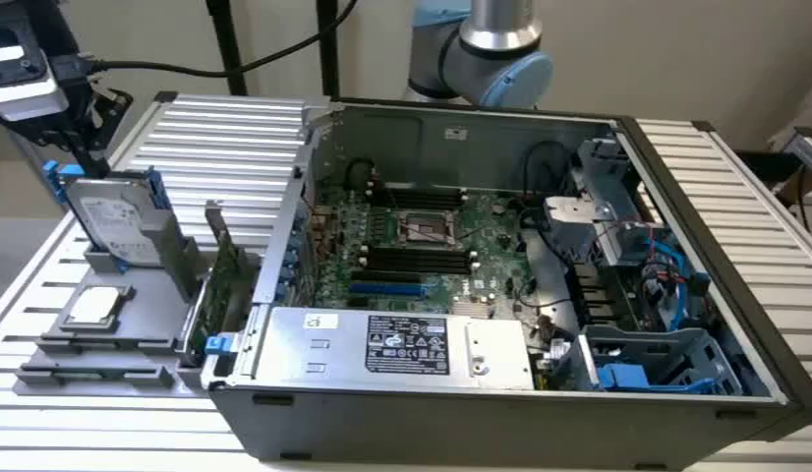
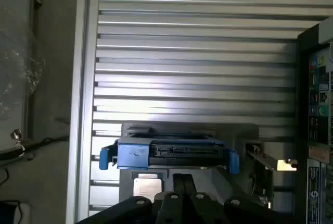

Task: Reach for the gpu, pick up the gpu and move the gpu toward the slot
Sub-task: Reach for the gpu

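I've got the gripper hanging at the far left, over the hard drive; fingers look pressed together, holding nothing; the gpu stands on edge right of the drive, close beside the open computer case.

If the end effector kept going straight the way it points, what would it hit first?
Most likely the top edge of the hard drive, standing upright just beneath the end effector; depth is hard to judge.
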{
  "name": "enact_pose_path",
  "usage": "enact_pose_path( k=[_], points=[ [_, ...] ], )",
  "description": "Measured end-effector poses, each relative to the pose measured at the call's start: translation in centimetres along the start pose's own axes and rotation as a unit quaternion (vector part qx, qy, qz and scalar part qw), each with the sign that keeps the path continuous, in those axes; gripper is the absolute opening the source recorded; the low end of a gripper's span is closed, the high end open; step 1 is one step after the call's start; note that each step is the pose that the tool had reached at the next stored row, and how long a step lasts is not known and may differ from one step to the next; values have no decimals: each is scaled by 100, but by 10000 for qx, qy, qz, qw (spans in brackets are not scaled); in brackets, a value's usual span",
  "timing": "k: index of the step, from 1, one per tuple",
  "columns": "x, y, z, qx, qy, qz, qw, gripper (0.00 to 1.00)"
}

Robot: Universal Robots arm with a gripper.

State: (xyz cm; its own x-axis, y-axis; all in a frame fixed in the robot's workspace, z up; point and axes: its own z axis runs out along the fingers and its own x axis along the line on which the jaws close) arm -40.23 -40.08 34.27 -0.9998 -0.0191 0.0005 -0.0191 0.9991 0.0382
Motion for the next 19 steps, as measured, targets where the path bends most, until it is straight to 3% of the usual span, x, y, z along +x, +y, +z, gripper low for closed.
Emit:
enact_pose_path(
  k=[13, 19],
  points=[
    [-2, -4, -1, 0, 1, 0, 10000, 11],
    [-121, -126, -4, -1, 41, 1, 10000, 11]
  ],
)
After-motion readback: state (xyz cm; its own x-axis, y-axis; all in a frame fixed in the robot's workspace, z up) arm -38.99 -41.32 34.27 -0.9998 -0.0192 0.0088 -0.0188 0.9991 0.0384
